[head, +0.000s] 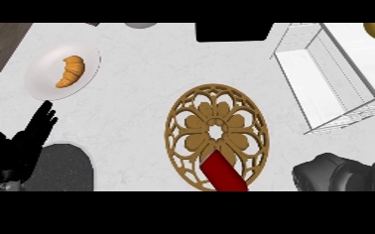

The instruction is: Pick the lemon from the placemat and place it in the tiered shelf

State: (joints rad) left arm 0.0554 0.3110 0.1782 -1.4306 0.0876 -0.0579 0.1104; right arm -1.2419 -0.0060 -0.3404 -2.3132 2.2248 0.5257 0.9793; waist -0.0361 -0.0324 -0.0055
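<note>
The round golden openwork placemat lies mid-counter, and no lemon shows on it. A dark red slab-like thing rests on its near edge. The white wire tiered shelf stands at the right. A small yellow rounded thing peeks in at the picture's right edge beside the shelf's top, mostly cut off; I cannot tell whether it is the lemon. My left hand rests open at the left edge, fingers up. My right hand sits low at the right, below the shelf, seen only as a dark rounded mass.
A white plate with a croissant lies at the back left. A dark grey rounded object sits at the near left beside my left hand. A black block and a grey thing stand along the far edge.
</note>
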